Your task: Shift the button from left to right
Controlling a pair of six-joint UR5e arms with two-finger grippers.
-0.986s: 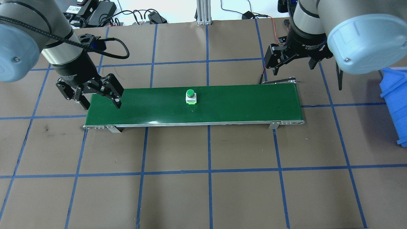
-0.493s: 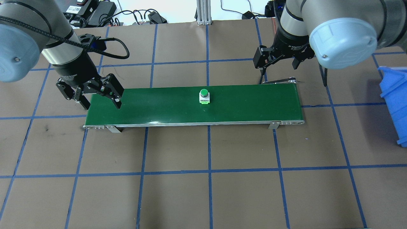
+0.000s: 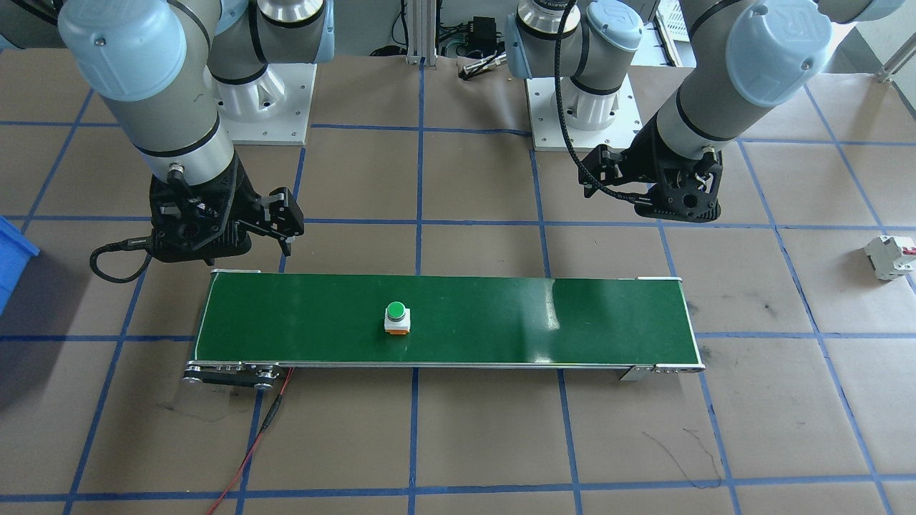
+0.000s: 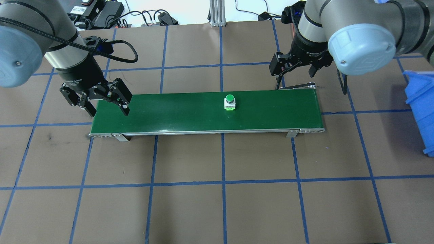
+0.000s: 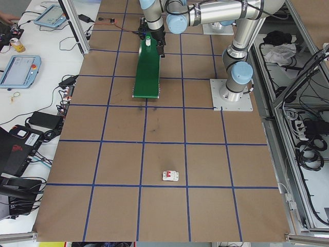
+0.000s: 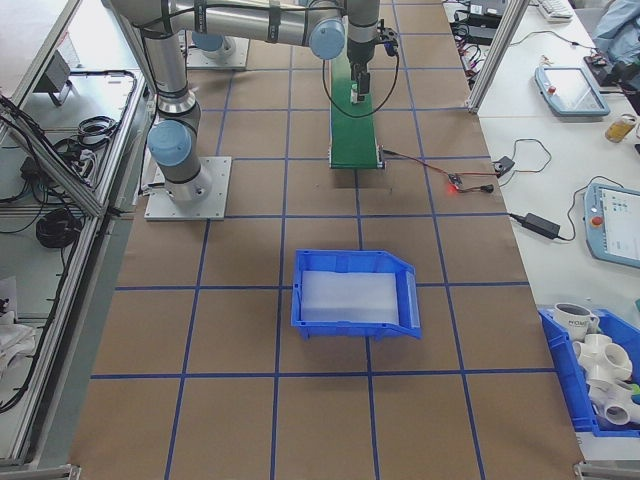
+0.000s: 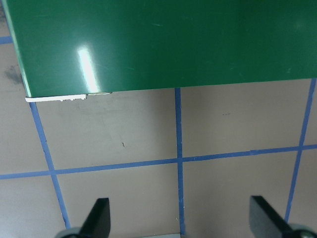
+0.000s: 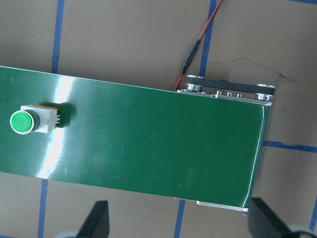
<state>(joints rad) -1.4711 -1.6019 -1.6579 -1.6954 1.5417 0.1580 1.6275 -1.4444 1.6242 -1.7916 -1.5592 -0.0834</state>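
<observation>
No text can be read with certainty. Small white lettering stands on the black wrist collar of each arm in the overhead view, too small and blurred to make out. Nothing else carries legible writing.

Bright even overhead light, sharp focus throughout; white glare streaks on the green belt, soft shadows under the arms.

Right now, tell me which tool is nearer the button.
Right. The right tool hangs behind the belt's right end, fairly close to the button; the left tool is open over the belt's far left end.
</observation>
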